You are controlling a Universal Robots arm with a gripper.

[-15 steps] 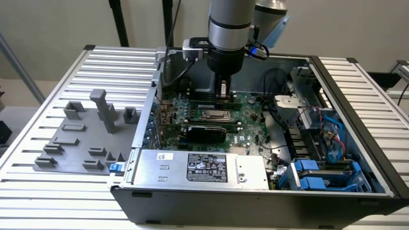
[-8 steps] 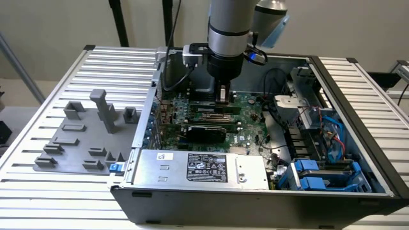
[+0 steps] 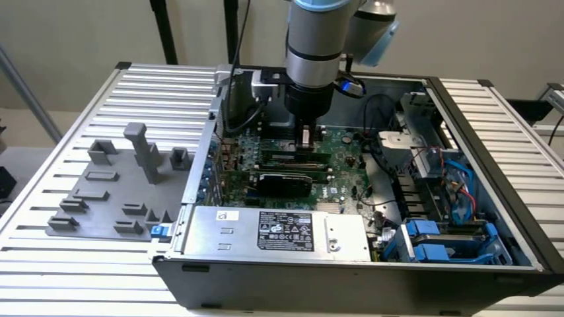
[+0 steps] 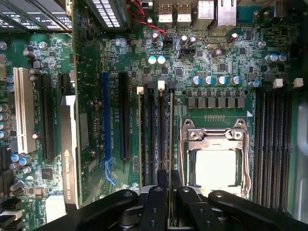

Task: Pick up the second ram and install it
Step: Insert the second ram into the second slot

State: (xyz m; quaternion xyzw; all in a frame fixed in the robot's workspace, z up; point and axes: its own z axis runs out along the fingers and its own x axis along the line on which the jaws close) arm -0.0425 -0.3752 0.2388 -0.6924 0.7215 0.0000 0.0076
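The second ram [image 4: 171, 159] stood on edge, clamped between the jaws of the gripper [image 4: 170, 192], lined up over a slot beside the CPU socket [image 4: 215, 166] inside the open computer case [image 3: 352, 271]; pickup looked done, seating apparently unfinished

Your arm [image 3: 313, 39] is reaching straight down from above, its silver-and-black wrist pointing vertically with the gripper [image 3: 305, 140] at its lower end inside the open case. Your gripper's black fingers [image 4: 155, 204] are sitting close together, nearly closed, pinching the thin edge of the second ram [image 4: 171, 144] between them and holding it upright.
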